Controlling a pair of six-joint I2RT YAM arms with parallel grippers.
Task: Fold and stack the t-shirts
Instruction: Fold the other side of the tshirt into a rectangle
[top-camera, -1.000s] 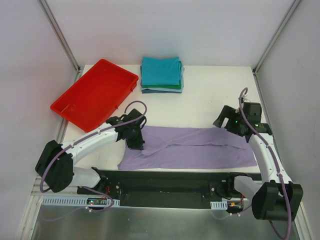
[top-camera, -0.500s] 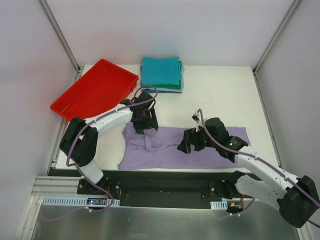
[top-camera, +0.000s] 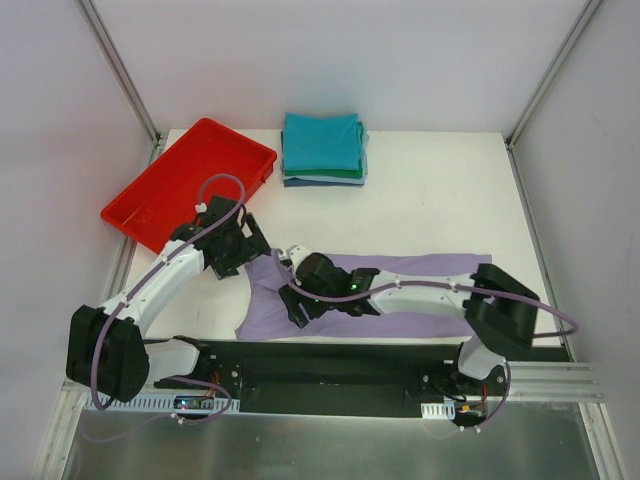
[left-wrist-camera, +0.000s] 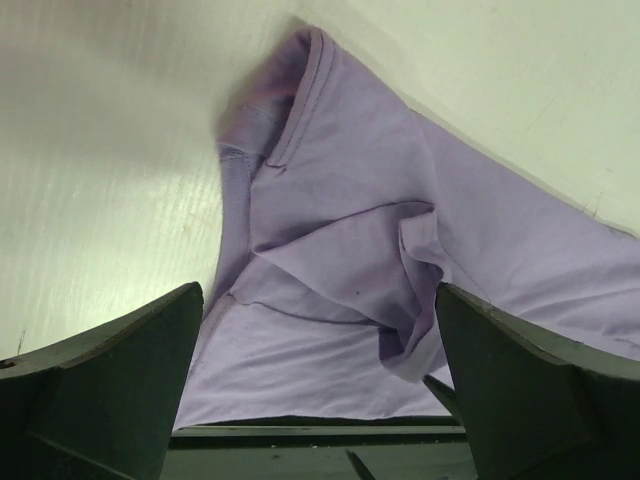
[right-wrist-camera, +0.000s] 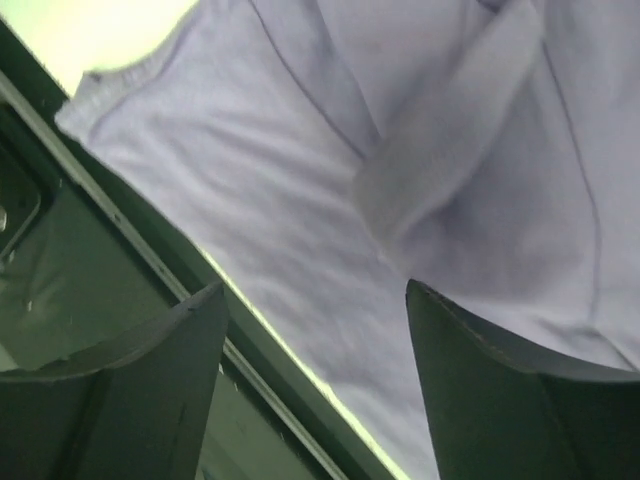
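Fingers of my left gripper stand spread and empty, having dropped the lavender shirt at 6 o'clock and backed off toward 10 o'clock. My right gripper, jaws apart, has swept in from 3 o'clock over the shirt's left end; I judge a regrasp follows. Its arm hides the shirt's middle folds.

Bare table lies open right of the folded stack; red tray blocks the left.
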